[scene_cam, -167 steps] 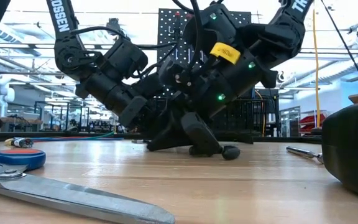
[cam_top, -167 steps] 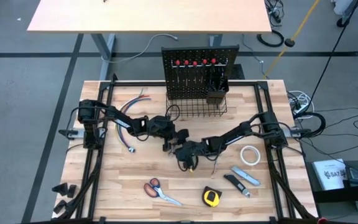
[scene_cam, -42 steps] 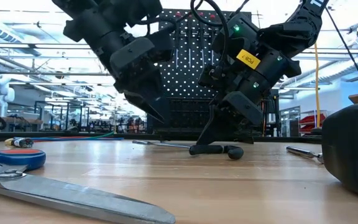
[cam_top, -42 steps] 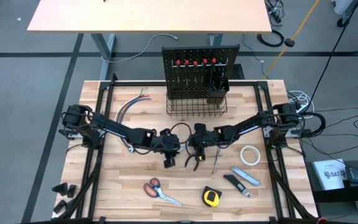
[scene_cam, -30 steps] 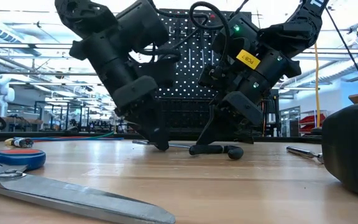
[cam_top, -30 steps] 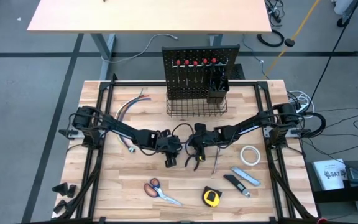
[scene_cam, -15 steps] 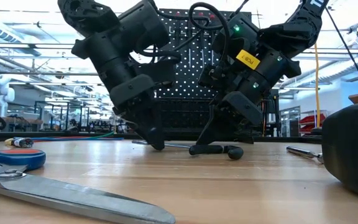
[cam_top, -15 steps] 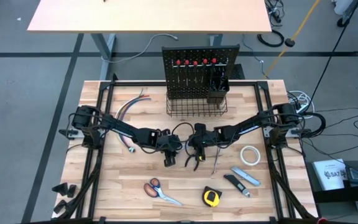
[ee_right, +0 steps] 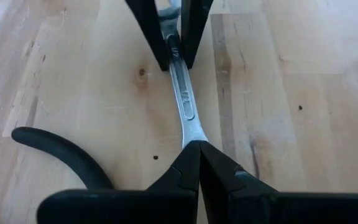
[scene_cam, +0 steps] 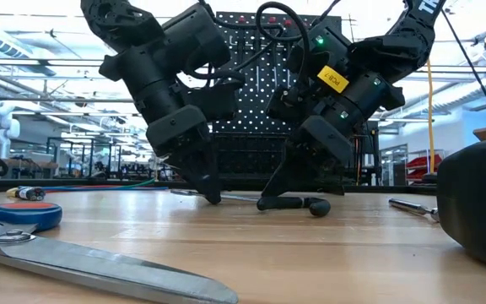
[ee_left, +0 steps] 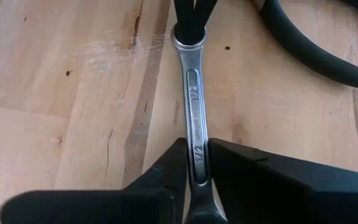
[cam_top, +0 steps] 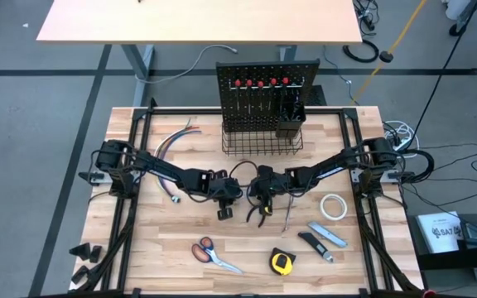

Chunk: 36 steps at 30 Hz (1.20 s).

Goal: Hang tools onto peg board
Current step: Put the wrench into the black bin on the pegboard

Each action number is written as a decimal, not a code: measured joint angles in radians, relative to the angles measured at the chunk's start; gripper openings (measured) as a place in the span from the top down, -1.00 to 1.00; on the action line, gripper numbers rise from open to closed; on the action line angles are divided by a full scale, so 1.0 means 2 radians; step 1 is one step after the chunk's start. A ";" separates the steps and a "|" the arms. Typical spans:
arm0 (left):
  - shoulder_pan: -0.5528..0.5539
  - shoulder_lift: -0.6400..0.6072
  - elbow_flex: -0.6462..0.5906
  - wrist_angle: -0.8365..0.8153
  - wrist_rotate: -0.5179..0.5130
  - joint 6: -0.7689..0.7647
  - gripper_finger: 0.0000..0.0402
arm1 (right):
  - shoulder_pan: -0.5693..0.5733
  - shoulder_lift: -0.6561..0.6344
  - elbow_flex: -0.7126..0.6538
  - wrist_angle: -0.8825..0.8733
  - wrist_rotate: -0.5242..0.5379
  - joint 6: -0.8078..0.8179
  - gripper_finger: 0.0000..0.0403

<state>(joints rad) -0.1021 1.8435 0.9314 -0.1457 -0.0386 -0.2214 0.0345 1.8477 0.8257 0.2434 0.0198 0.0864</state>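
Together, both arms are meeting at the middle of the wooden desk (cam_top: 139, 240), each gripping one end of a silver wrench (ee_left: 194, 118) lying flat there. Left gripper (ee_left: 194, 163) jaws are pinching one end of the wrench; right gripper (ee_right: 194, 144) jaws are pressing shut on the other. Black-handled pliers (ee_right: 67, 155) are lying just beside. Behind stands the peg board (cam_top: 265, 79).

the wrench (ee_left: 194, 118) had both ends showing at the left gripper (ee_left: 196, 163) and right gripper (ee_right: 194, 152); the pliers (ee_left: 309, 43) beside them ran off the edge.
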 joint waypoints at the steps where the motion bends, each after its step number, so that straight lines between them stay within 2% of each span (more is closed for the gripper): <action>1: 0.000 0.000 0.000 -0.002 0.002 0.000 0.70 | -0.001 0.000 0.000 -0.001 -0.001 0.001 1.00; 4: 0.002 0.000 0.000 -0.007 0.007 0.003 0.81 | -0.001 0.000 0.000 -0.001 -0.001 0.002 1.00; 13: 0.007 0.001 -0.001 -0.006 0.013 0.042 0.81 | 0.000 -0.001 0.000 0.009 0.000 -0.010 0.99; 20: 0.002 0.001 0.000 0.002 -0.013 0.079 0.81 | 0.009 -0.059 0.001 0.012 0.009 -0.035 0.75; 22: -0.007 0.001 0.006 0.000 -0.036 0.100 0.81 | 0.014 -0.077 0.001 0.014 0.008 -0.018 0.65; 25: -0.028 0.003 0.014 -0.003 -0.085 0.137 0.81 | 0.017 -0.093 0.001 0.013 0.005 0.064 0.49; 29: -0.061 0.005 0.020 0.001 -0.184 0.185 0.81 | 0.016 -0.094 0.001 -0.014 0.004 0.160 0.30; 33: -0.090 0.004 0.027 0.022 -0.280 0.230 0.81 | 0.017 -0.082 0.001 -0.049 0.002 0.189 0.15; 36: -0.106 0.004 0.029 0.048 -0.298 0.264 0.81 | 0.016 -0.072 0.001 -0.039 0.000 0.190 0.08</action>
<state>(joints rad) -0.3136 1.8515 0.9897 -0.0490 -0.6342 0.3070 0.0673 1.7035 0.8280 0.1661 0.0199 0.4671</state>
